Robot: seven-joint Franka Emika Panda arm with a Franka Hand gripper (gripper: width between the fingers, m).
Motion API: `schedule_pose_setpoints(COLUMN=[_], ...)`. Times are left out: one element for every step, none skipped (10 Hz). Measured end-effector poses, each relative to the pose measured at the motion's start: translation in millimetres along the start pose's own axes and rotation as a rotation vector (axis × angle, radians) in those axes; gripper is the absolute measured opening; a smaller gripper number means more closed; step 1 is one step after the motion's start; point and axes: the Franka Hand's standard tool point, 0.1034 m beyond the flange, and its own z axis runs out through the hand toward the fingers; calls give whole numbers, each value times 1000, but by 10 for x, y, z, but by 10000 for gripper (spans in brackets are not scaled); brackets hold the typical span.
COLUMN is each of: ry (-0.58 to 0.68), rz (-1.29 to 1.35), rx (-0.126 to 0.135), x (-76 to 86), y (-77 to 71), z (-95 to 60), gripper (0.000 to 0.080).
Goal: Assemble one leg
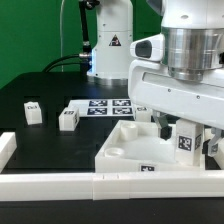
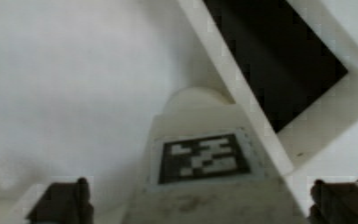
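Outside, you see the tray-like panel (image 1: 135, 150) under the gripper (image 1: 185, 135), three spare legs (image 1: 33, 112) well apart; both views show fingers (image 2: 60, 200) wide, flanking the tagged leg (image 2: 202, 150) beside the panel's edge

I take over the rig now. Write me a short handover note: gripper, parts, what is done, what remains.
Gripper: low over the square panel, fingers apart on both sides of a leg; whether they press it I cannot tell.
Parts: three more legs stand loose on the black table, beside the marker board.
Done: one leg at the panel.
Left: seat this leg firmly.
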Motion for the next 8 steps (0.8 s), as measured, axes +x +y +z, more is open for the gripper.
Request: schedule_pose_setpoints(ry=[0, 0, 0, 0, 0, 0, 0, 0], rz=[0, 0, 0, 0, 0, 0, 0, 0], rx=[0, 0, 0, 0, -1, -1, -1, -1], x=[0, 0, 0, 0, -1, -1, -1, -1], y=[0, 1, 1, 1, 2, 3, 3, 3], z=[1, 2, 3, 4, 5, 6, 7, 8], gripper=[642, 642, 648, 648, 649, 649, 649, 649])
